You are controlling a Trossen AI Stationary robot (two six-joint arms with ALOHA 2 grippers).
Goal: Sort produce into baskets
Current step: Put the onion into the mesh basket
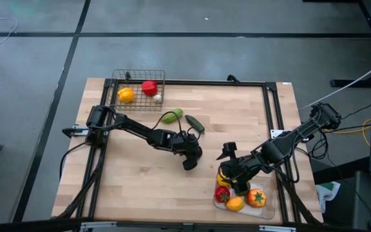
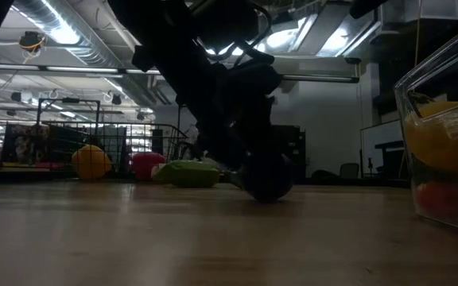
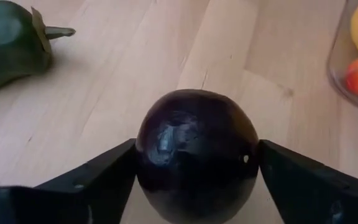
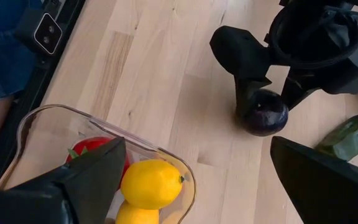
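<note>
We have the left claw [image 3: 194,180] standing apart astride the dark purple eggplant [image 3: 196,152] on the table [image 3: 166,68], fingers [image 3: 89,183] flanking it, nearer than the parted right claw [image 4: 185,180].

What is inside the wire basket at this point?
The wire basket holds an orange-yellow fruit, a red one and a small white piece beside the red one. Nothing else shows from above; the low view is too dim to add more.
</note>
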